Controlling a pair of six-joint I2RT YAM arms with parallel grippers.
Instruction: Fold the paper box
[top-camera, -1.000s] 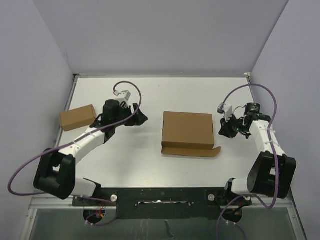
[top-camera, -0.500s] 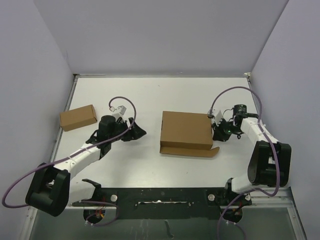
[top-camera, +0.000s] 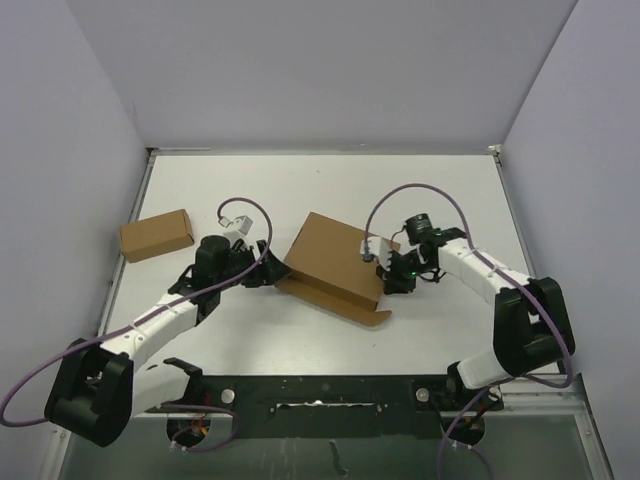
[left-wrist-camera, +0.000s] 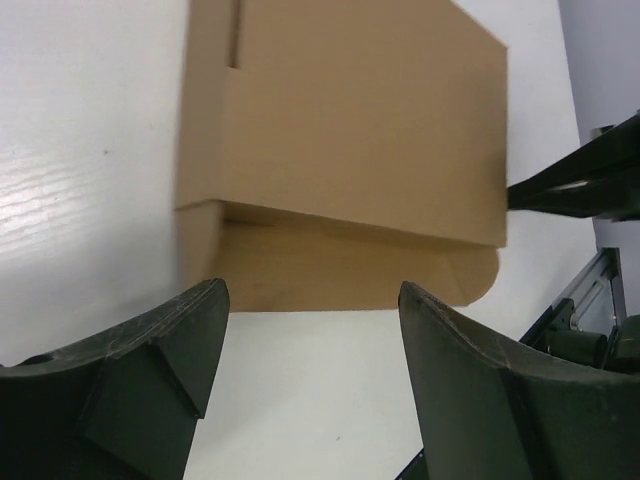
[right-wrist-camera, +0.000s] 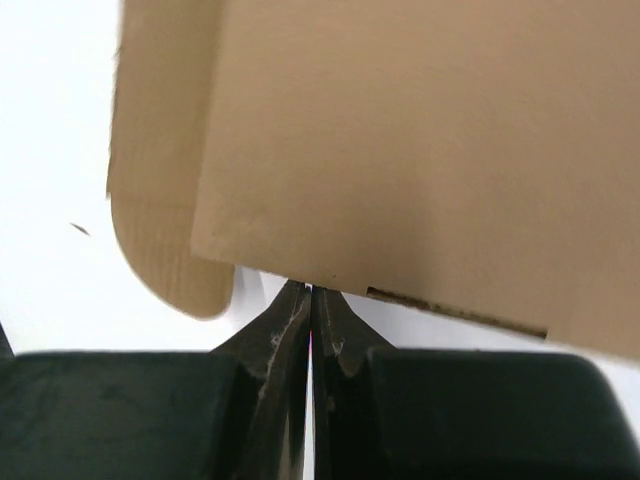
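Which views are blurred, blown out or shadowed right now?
Top external: sharp and evenly lit, with only a soft shadow under the paper box. Left wrist: the box edges are smeared and the table shows bright sheen. Right wrist: the box is very close and soft, the table is nearly blown out white, and the shut right gripper is dark.
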